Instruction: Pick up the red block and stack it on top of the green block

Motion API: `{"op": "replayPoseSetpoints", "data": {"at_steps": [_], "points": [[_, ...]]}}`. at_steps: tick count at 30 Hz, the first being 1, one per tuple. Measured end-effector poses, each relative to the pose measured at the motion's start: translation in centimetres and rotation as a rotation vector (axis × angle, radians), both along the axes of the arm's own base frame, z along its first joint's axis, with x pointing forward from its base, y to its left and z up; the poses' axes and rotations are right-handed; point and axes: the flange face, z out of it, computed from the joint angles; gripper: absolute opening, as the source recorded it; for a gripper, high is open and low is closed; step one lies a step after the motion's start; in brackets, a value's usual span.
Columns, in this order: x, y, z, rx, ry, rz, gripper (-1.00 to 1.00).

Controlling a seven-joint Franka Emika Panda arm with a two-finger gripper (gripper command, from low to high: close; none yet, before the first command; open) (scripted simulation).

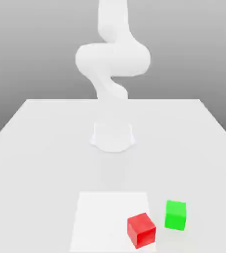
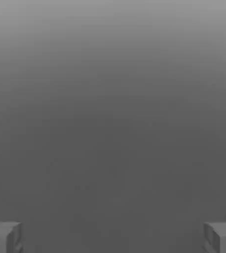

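The smooth white robot arm (image 1: 113, 59) rises from a flared white base (image 1: 113, 138) that stands on a broad, pale grey tabletop (image 1: 46, 168), toward its far edge in the exterior view. The arm bends in rounded segments, one bulging to the exterior view's left and one to its right, and its upper part runs up to the top border of that view. Behind the tabletop is a plain grey backdrop (image 1: 31, 49), darker lower down. Near the front of the tabletop lies a flat white square panel (image 1: 107, 217). The bright red cube-shaped block (image 1: 141, 231) sits at the panel's front corner on the exterior view's right, turned at an angle so that its top and two side faces show; whether its whole underside is on the panel is hard to tell from here. The bright green cube-shaped block (image 1: 175, 215) stands on the tabletop just beside the panel, to the exterior view's right of the red block and a little farther back, with a gap between the two blocks. Both blocks sit low, neither on top of the other, and well apart from the arm. In the hand view, the dark grey two-finger gripper (image 2: 113, 238) has its fingers spread wide, with only plain grey shading between them and nothing held.
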Motion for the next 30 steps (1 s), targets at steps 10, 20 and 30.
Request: {"op": "replayPoseSetpoints", "data": {"at_steps": [10, 20, 30], "points": [[9.3, 2.7, -18.2, -0.058, 0.297, 0.147, 0.00], [10.1, 5.8, -37.8, -0.125, 0.585, 0.302, 0.00], [8.1, 6.2, -52.5, -0.154, 0.713, 0.363, -1.00]]}}
